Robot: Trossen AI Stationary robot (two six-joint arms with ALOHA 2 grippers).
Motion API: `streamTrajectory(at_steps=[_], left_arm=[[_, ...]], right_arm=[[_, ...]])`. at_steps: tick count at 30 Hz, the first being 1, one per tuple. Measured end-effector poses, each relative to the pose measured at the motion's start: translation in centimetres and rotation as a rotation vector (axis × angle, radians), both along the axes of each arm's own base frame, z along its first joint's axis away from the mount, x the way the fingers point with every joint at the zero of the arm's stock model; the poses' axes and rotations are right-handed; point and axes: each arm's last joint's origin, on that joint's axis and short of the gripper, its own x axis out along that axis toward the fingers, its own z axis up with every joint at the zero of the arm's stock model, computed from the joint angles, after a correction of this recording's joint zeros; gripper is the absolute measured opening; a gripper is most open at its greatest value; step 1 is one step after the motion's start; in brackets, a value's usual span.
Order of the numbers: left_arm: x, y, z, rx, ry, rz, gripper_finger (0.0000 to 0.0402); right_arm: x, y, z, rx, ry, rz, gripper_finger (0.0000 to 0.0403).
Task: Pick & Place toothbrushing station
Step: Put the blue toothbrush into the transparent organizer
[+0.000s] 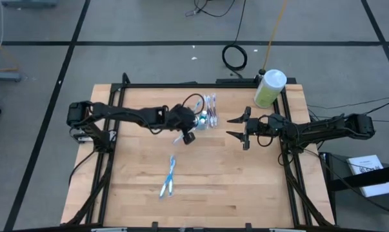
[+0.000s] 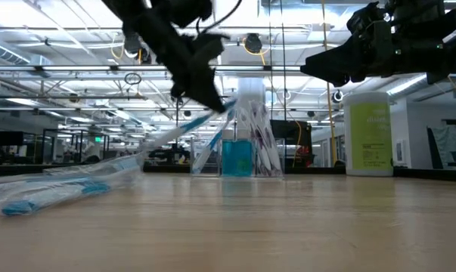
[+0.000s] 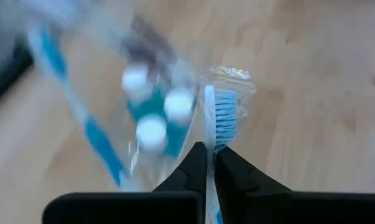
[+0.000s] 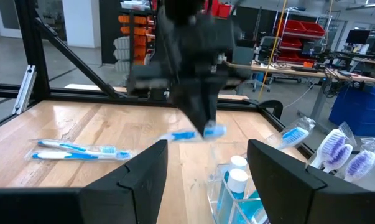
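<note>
Nearest you on the wooden tabletop (image 1: 246,180), toward its near-left part, lie the wrapped toothbrushes (image 1: 169,176), blue and white, flat and well apart from both arms. Farther in, at the middle of the table's far half, stands the toothbrushing station (image 1: 209,115), a clear tray holding a blue block with white caps and upright brushes. At the far-right corner stands the green bottle (image 1: 269,87) with its white cap.

Your overhead camera shows only a bit of what the left gripper (image 3: 211,163) holds; its wrist camera shows more: the two dark fingers are pinched together on a blue-bristled toothbrush (image 3: 219,115), right beside the station. The table-level camera shows that brush slanting down to the left from the gripper, raised off the wood, with a bright hall of ceiling lights and racks behind.

The left arm stretches rightward from the left edge. The right gripper (image 1: 239,129) hangs spread wide and empty, right of the station, pointing left toward it
</note>
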Motion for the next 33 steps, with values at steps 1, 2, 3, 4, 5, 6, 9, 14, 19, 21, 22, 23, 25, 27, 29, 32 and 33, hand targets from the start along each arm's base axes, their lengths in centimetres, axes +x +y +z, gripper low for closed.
streamTrajectory(at_steps=[1, 2, 3, 4, 5, 6, 9, 14, 19, 21, 22, 23, 25, 27, 29, 32, 33], left_arm=[[0.3, 0.0, 0.6, 0.026, -0.013, -0.024, 0.0014], [0.5, 0.0, 1.1, 0.055, -0.022, -0.044, 0.0018], [0.7, -0.1, 1.5, 0.089, -0.034, -0.059, 0.0019], [0.9, -0.1, 1.8, 0.126, -0.050, -0.072, 0.0019], [1.0, -0.1, 2.1, 0.156, -0.067, -0.090, 0.0016], [1.2, 0.0, 2.3, 0.182, -0.084, -0.105, 0.0012], [1.3, 0.5, 2.0, 0.224, -0.151, -0.090, 0.0010], [0.2, 1.5, 1.3, 0.333, -0.291, -0.080, 0.0010], [-2.0, 2.2, 1.3, 0.364, -0.516, -0.137, 0.0010], [-3.2, 2.4, 1.6, 0.363, -0.589, -0.158, 0.0010], [-3.7, 2.5, 2.0, 0.367, -0.632, -0.162, 0.0010], [-4.1, 2.6, 2.3, 0.369, -0.668, -0.165, 0.0011], [-5.2, 2.7, 2.4, 0.369, -0.710, -0.173, 0.0011], [-5.7, 2.9, 2.4, 0.376, -0.755, -0.191, 0.0010], [-6.2, 3.1, 2.2, 0.386, -0.797, -0.200, 0.0010], [-6.8, 3.5, 1.5, 0.414, -0.814, -0.199, 0.0010], [-6.9, 3.6, 1.1, 0.429, -0.815, -0.203, 0.0010]], right_arm=[[0.0, 0.0, 0.0, 0.000, 0.000, 0.000, 0.0212], [0.0, 0.0, 0.0, 0.000, 0.000, 0.000, 0.0212], [0.0, 0.0, 0.0, -0.001, 0.000, 0.000, 0.0212], [0.0, 0.0, 0.0, -0.001, 0.001, 0.000, 0.0212], [0.0, 0.0, 0.0, -0.001, 0.000, 0.000, 0.0212], [0.0, 0.0, 0.0, -0.002, 0.001, 0.000, 0.0212], [0.0, 0.0, 0.0, -0.002, 0.000, -0.001, 0.0212], [0.0, 0.0, -0.1, 0.001, 0.014, -0.001, 0.0212], [0.0, 0.0, -0.2, 0.011, 0.019, -0.002, 0.0212], [0.0, 0.0, -0.2, 0.025, 0.020, -0.001, 0.0212], [0.0, 0.0, -0.2, 0.027, 0.020, -0.003, 0.0212], [0.0, 0.0, -0.3, 0.028, 0.024, -0.003, 0.0212], [0.1, 0.0, -0.3, 0.027, 0.022, -0.003, 0.0212], [0.1, 0.0, -0.3, 0.027, 0.023, -0.003, 0.0212], [0.1, 0.0, -0.2, 0.025, 0.019, -0.003, 0.0212], [0.1, 0.0, -0.2, 0.025, 0.020, -0.003, 0.0212], [0.1, 0.0, -0.2, 0.025, 0.020, -0.003, 0.0212]])
